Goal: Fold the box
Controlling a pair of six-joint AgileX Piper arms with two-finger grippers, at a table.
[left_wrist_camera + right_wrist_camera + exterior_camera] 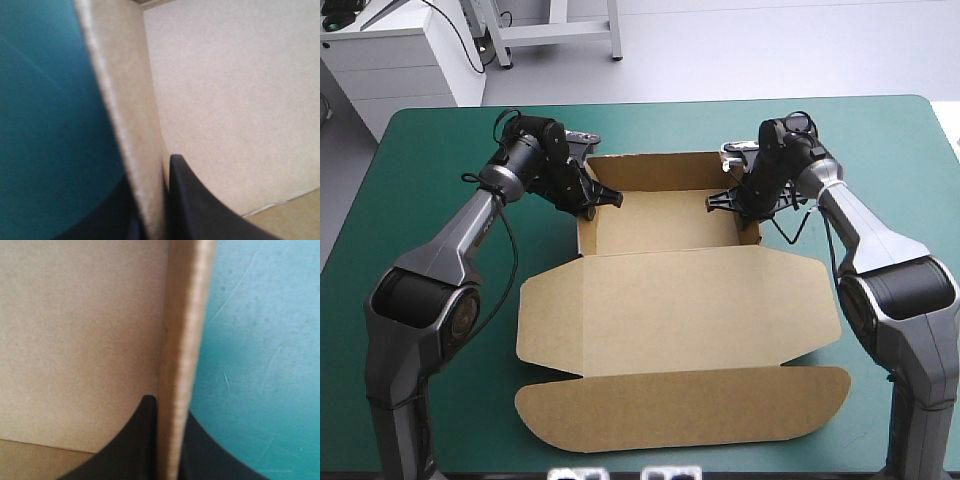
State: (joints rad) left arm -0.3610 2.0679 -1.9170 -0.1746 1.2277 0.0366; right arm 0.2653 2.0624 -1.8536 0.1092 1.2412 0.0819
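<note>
The brown box [670,300] lies in the middle of the teal-green table, an open tray at the far side with its lid spread flat toward the near edge. My left gripper [592,203] pinches the tray's left wall [125,125], one black finger [200,205] inside the tray and the other outside. My right gripper [740,205] pinches the right wall [182,365] the same way, with a black finger [135,445] inside. Both walls stand upright.
The flat lid [680,405] with its rounded front flap reaches close to the table's near edge. Bare teal-green cover [420,180] shows to the left and right of the box. White furniture stands beyond the far edge.
</note>
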